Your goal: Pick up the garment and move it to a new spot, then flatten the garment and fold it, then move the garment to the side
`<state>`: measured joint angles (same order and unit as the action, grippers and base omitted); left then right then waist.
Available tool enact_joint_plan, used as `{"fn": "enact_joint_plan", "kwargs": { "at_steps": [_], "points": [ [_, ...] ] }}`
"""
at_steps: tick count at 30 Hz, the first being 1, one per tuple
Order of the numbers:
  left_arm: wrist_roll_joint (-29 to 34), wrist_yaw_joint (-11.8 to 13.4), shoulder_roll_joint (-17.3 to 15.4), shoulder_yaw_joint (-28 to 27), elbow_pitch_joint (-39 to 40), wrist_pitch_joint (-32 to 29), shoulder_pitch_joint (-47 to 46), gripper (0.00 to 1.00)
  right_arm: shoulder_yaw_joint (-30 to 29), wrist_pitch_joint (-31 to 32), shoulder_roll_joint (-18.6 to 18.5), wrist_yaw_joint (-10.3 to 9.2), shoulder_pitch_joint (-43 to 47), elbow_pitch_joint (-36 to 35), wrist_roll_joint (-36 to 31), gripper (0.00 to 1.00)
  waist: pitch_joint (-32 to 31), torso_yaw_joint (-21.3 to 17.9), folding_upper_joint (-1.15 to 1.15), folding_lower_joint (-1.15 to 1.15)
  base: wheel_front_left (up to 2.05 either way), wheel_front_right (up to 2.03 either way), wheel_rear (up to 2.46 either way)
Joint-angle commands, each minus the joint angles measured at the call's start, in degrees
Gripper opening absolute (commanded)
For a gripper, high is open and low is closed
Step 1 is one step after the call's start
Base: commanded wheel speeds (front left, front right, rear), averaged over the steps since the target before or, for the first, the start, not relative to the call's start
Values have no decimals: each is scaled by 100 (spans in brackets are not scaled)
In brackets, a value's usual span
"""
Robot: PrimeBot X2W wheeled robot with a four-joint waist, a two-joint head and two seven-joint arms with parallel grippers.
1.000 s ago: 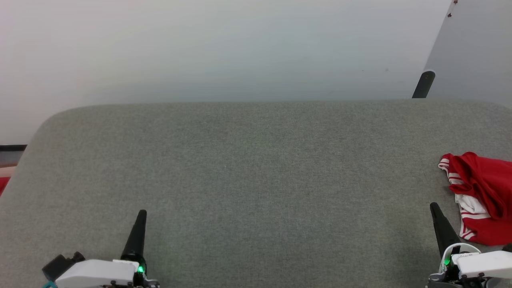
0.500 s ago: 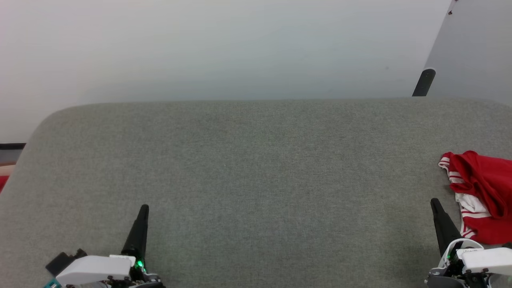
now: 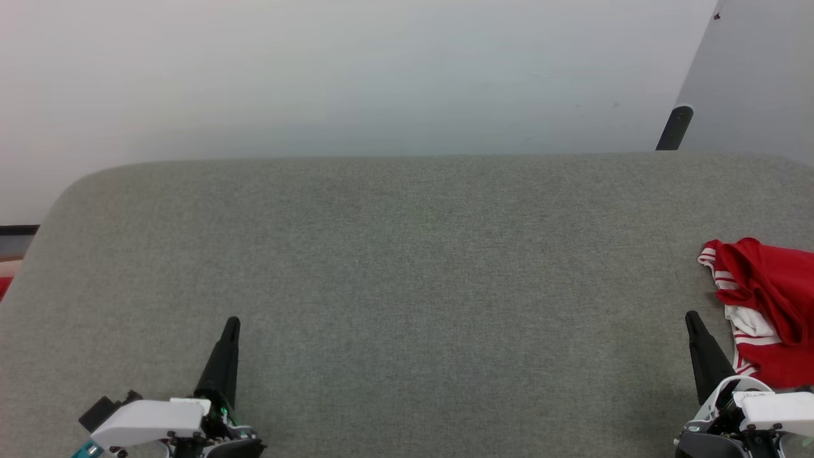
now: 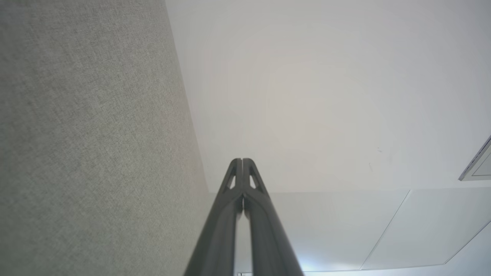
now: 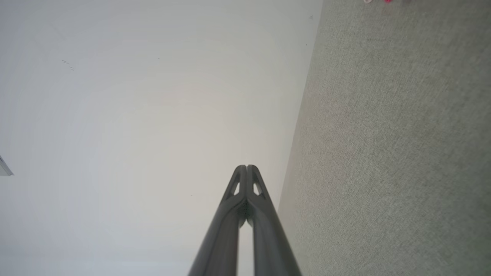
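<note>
Head view: the garment point(image 3: 766, 299) lies crumpled at the right edge of the grey surface point(image 3: 407, 267), partly cut off by the frame. The right gripper point(image 3: 689, 315) sits just beside it, fingers pressed together and empty. The left gripper point(image 3: 233, 320) rests well apart at lower left, likewise clenched on nothing.
</note>
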<state>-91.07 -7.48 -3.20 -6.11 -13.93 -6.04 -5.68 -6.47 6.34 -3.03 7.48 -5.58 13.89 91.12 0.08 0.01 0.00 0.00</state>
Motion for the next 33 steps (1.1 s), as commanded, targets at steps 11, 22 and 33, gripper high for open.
{"fn": "enact_joint_plan", "kwargs": {
  "at_steps": [11,22,33],
  "points": [
    [-154,-2,22,-33,-21,-52,-90,0,-14,25,26,2,-79,21,137,0,10,-1,0,0,0,0,0],
    [-148,-2,25,-37,-21,-46,-90,0,-12,25,26,2,-79,21,139,0,10,-1,0,0,0,0,0],
    [-142,-2,28,-40,-21,-51,-90,0,-11,24,26,2,-79,21,140,0,10,-1,0,0,0,0,0]
  ]
}}
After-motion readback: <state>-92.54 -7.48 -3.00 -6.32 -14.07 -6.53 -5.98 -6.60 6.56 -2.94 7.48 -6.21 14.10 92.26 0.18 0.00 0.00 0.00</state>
